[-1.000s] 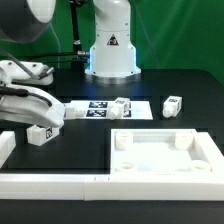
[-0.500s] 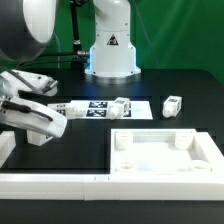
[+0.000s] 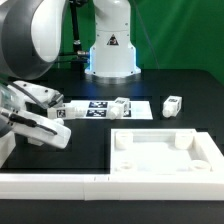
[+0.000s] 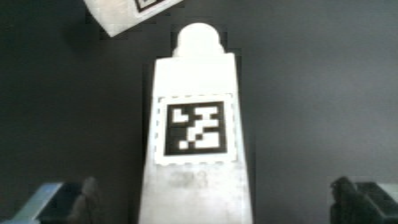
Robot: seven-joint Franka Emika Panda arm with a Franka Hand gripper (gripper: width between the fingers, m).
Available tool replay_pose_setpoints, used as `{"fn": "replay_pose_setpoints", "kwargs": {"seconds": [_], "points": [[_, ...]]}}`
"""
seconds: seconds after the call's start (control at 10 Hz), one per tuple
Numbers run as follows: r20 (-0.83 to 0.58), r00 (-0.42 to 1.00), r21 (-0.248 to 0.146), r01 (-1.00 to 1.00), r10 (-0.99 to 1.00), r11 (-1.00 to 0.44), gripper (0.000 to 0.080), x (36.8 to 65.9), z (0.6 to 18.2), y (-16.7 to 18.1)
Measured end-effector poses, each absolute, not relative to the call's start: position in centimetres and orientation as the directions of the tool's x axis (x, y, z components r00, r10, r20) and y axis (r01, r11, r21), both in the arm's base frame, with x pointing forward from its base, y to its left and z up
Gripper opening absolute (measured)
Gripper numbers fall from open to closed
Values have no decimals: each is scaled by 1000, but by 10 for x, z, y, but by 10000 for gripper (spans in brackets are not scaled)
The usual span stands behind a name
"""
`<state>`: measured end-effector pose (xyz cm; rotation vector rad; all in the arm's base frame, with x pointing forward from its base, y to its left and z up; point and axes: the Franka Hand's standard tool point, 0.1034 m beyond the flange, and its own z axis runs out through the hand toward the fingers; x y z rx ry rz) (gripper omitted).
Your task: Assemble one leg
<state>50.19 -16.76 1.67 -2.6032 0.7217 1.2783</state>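
Observation:
In the wrist view a white oblong leg (image 4: 196, 130) with a square marker tag on its upper face and a rounded peg at its far end lies on the black table. My gripper (image 4: 217, 202) is open, with one dark finger (image 4: 68, 198) on each side of the leg and a gap between each finger and the leg. In the exterior view my gripper (image 3: 45, 135) is low at the left and hides this leg. Three more legs lie further back, one (image 3: 120, 104) at the marker board's left end, one on it and one (image 3: 172, 104) to its right.
The large flat white panel (image 3: 165, 155) with round corner sockets lies at the exterior view's right front. The marker board (image 3: 95, 108) lies behind my gripper. A white rail (image 3: 60, 185) runs along the front edge. The robot base (image 3: 110, 50) stands at the back.
The arm has swung further in over the exterior view's left, and my gripper has come down over the leg there, which now hides behind it. The other legs and the panel have not moved.

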Motion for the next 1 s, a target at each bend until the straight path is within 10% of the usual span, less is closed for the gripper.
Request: {"fn": "replay_pose_setpoints", "kwargs": {"seconds": [0.2,0.4,1.0], "points": [[-778,520,73,-483,-353,-872,635,502,16,-167],[-778,520,72,-483,-352,-873,301,502,16,-167],[-765,550,60,-458,-336,-887,282,517,37,-148]]}}
